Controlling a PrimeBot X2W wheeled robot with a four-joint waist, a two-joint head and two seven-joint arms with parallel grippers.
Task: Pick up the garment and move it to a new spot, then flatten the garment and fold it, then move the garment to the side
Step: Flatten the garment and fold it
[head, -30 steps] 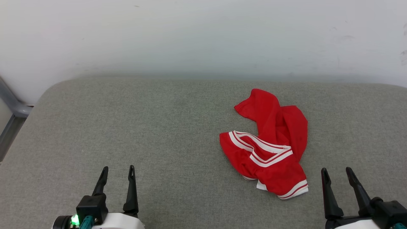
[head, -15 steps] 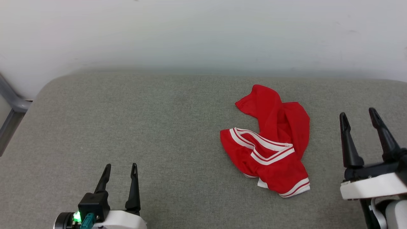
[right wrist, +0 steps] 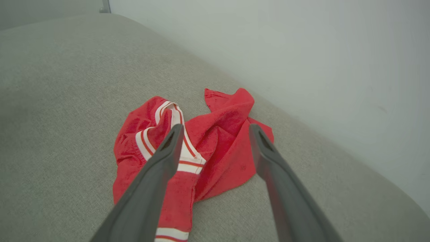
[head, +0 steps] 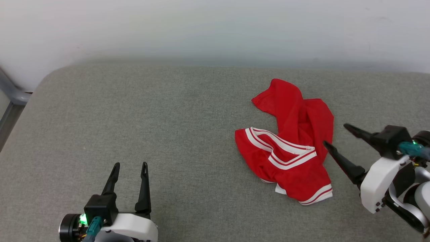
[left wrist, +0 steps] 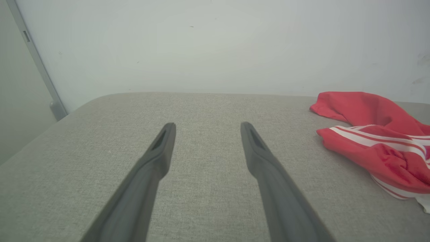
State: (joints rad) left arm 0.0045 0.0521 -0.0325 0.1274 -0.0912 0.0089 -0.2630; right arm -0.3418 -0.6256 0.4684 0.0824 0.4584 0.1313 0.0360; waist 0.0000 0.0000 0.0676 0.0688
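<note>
The pickup step is in hand: the garment [head: 289,148] is lying crumpled on the grey cushion [head: 134,111]. The right gripper [head: 335,134] is hovering spread at the garment's right edge, seemingly not touching. Next it needs lowering and pinching a fold.

Grey fabric cushion [head: 134,111] – plain white wall [head: 201,27] behind.

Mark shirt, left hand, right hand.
shirt [head: 292,178]: head view, red fabric below the striped trim.
left hand [head: 130,163]: head view, midway between fingertips.
right hand [head: 334,133]: head view, midway between fingertips.
</note>
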